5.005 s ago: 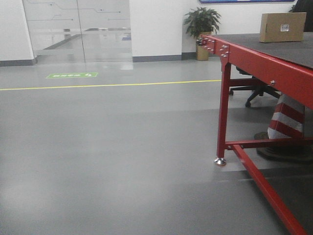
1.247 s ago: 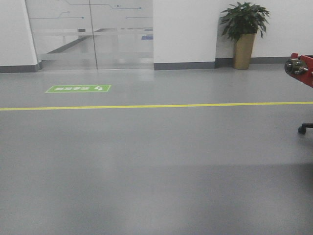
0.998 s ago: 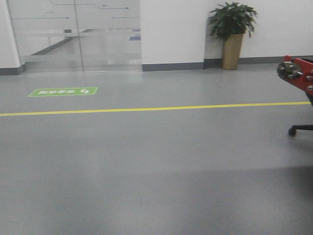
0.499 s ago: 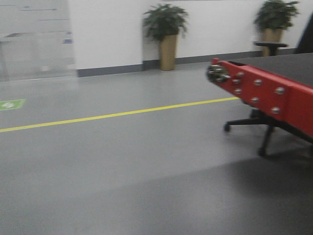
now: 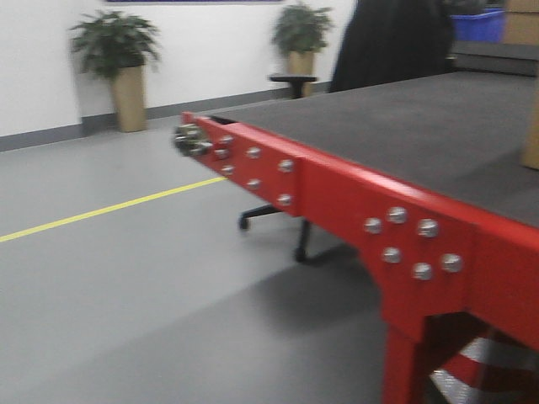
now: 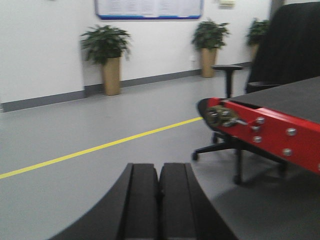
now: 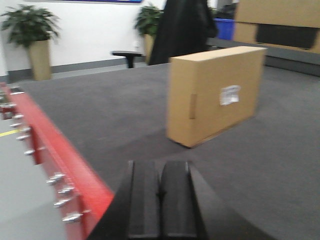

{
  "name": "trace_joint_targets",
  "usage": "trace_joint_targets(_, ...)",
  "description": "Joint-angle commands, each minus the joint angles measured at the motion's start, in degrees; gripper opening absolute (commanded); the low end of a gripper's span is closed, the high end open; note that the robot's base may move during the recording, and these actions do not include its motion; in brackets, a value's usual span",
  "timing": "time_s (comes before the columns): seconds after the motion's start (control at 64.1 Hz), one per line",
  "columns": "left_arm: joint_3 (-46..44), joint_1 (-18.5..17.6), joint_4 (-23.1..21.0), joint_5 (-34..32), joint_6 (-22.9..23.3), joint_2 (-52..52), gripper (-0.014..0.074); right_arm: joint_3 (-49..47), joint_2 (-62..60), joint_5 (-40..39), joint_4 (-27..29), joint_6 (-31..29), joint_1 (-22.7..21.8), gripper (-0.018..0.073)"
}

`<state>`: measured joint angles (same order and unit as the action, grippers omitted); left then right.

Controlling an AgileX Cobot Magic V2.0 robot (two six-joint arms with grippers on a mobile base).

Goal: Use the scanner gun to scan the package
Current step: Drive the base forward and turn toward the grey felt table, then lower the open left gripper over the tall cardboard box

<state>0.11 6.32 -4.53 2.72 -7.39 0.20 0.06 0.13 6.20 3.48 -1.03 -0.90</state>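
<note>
Left pincer (image 6: 159, 200) and right pincer (image 7: 160, 200) both pinched together, empty; view just swung from floor (image 5: 126, 303) to red table (image 5: 337, 195), package (image 7: 216, 92) upright back from its near edge, scanner gun unseen, so only approaching.

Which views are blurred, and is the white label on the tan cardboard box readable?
Front-facing view: heaviest blur, the bolts on the red metal table frame smear into soft blobs. Left wrist view: milder, the yellow floor line is soft-edged. Right wrist view: tan cardboard package soft-edged; its white label is a pale smudge, barcode unreadable.
</note>
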Motion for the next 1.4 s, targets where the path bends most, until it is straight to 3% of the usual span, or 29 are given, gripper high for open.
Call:
trace_joint_targets(0.0,-0.11,-0.35,-0.47,-0.69,-0.01,-0.2,-0.0111,-0.06,-0.13,-1.18,-0.55,0.03,-0.18,-0.0151)
trace_joint_targets(1.388,-0.11,-0.42,-0.47,-0.69,-0.01,-0.2,-0.0111,-0.06,-0.13,-1.18,-0.55,0.03,-0.01,-0.0151)
